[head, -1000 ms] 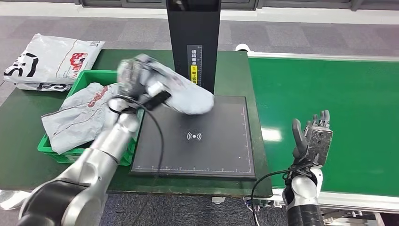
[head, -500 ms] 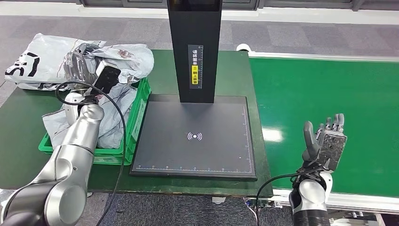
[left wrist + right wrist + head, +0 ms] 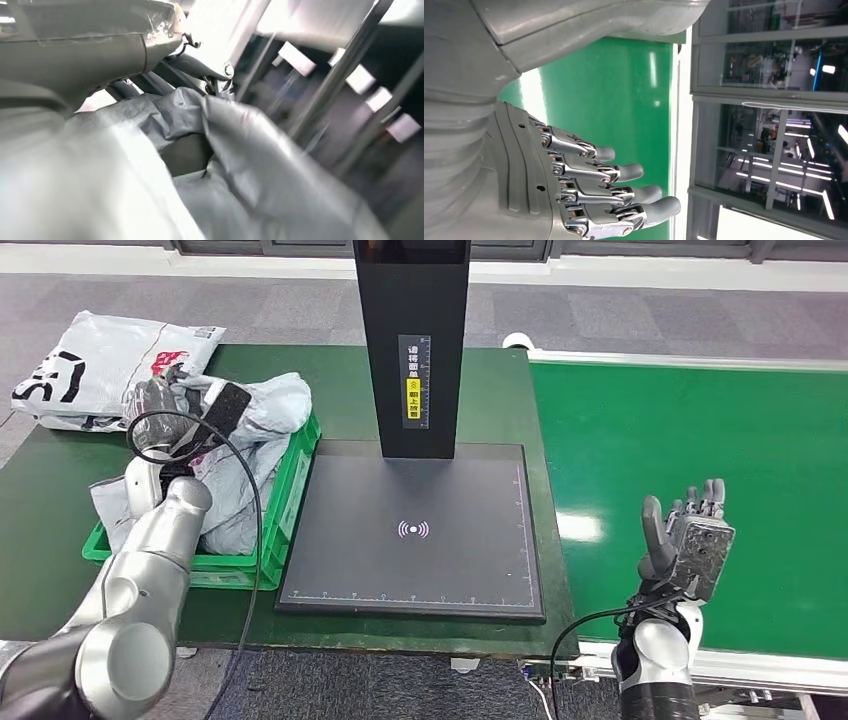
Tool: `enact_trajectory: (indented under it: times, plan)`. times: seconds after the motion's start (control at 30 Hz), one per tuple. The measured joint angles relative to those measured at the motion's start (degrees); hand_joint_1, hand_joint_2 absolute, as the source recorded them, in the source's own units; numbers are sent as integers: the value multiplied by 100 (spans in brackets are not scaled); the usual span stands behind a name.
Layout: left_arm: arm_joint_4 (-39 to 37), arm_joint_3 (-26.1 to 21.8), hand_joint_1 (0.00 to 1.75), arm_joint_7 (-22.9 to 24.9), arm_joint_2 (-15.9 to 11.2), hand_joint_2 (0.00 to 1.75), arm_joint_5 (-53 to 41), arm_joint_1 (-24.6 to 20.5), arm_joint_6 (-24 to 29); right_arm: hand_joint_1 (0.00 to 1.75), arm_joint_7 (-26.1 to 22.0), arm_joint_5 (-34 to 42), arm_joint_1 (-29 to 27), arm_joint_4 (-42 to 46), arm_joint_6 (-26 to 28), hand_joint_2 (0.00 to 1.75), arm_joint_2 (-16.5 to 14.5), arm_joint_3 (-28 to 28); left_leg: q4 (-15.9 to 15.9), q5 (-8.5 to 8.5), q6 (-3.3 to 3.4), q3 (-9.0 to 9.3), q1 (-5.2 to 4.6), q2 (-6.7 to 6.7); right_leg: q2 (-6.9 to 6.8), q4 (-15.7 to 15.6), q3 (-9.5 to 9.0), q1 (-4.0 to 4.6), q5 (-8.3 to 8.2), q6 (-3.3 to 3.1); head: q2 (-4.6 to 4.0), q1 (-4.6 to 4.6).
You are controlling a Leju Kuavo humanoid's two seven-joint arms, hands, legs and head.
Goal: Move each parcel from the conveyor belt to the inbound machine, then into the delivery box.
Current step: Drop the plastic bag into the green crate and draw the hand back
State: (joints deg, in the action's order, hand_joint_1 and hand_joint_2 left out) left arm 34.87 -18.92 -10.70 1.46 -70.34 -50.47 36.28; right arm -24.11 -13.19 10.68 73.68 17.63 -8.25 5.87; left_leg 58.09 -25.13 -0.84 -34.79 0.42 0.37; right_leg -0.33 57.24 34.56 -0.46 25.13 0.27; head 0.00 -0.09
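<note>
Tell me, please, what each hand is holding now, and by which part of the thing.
The left hand holds a grey parcel over the green box; the exact part it grips cannot be told. The right hand holds nothing, its fingers apart above the conveyor belt.

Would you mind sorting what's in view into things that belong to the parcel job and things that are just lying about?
Belonging to the job:
- grey parcel held by the left hand over the green delivery box
- inbound machine
- conveyor belt
- right hand, open over the belt

Lying about:
- white bag on the table behind the box
</note>
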Motion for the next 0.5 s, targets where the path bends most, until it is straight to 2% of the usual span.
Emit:
enact_trajectory:
  times: [0.17,0.23,0.3,0.37,0.43,0.5]
  plan:
    - [-734,195,175,813,-184,175,-639,0,-1234,0,105,-143,-17,136,-110,175,-2,108,0,2,1,-1,0,-13,-14,1,-6,-2,3,-3,0,0]
    - [-902,324,175,1135,-231,175,-801,22,-1531,0,110,-197,-48,190,-181,175,-4,166,0,1,2,-1,-1,-12,-14,0,-8,-3,2,-3,0,1]
    - [-986,425,89,1364,-285,175,-815,67,-1547,0,95,-230,-97,219,-236,175,-4,199,0,-1,4,-1,-3,-8,-11,0,-9,-5,2,-2,0,1]
    - [-1009,459,2,1504,-360,175,-704,140,-1334,0,77,-241,-148,228,-275,175,-3,211,0,-3,4,2,-4,-1,-8,0,-8,-5,2,-2,0,0]
    - [-988,460,0,1473,-442,175,-463,246,-1036,0,71,-230,-195,229,-296,175,1,215,0,-4,4,4,-4,4,-2,0,-5,-4,2,-3,0,0]
    - [-922,456,0,1154,-514,175,2,364,-844,0,71,-196,-241,234,-296,175,12,215,0,-3,3,4,-3,4,0,1,-4,-2,3,-3,0,0]
